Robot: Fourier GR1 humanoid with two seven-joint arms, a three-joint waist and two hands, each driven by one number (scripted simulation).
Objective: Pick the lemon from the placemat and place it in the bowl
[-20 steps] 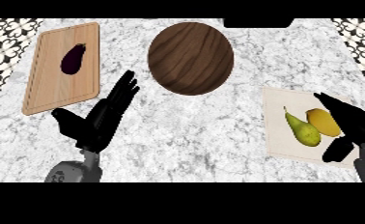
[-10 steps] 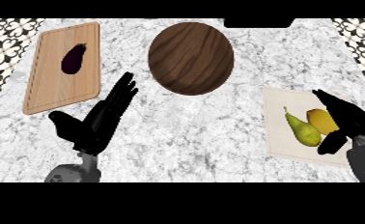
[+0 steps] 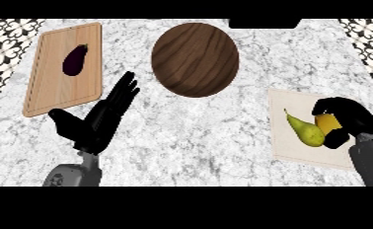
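**A:** Head view first: where does your lemon (image 3: 328, 123) sit?

**B:** You'll find it on the pale placemat (image 3: 291, 151) at the right of the table (image 3: 218, 139), touching the green pear (image 3: 304, 130) beside it. Your right hand (image 3: 344, 119) is over it, with the fingers (image 3: 329, 106) curled round its top and outer side. You cannot tell from this angle whether the lemon has left the mat.

**A:** And the bowl?

**B:** Your wooden bowl (image 3: 195, 59) stands well apart, up and to the left of the mat, with nothing in it.

**A:** So how far along are you?

**B:** Early, by my reading. You have the grasp on the lemon; the lift, the carry across and the release into the bowl are all left. Mind the pear as you raise it, since the two touch.

**A:** The other hand?

**B:** Your left hand (image 3: 102, 117) rests open at lower left, fingers straight, near the cutting board (image 3: 51, 90) that carries an eggplant (image 3: 75, 59).
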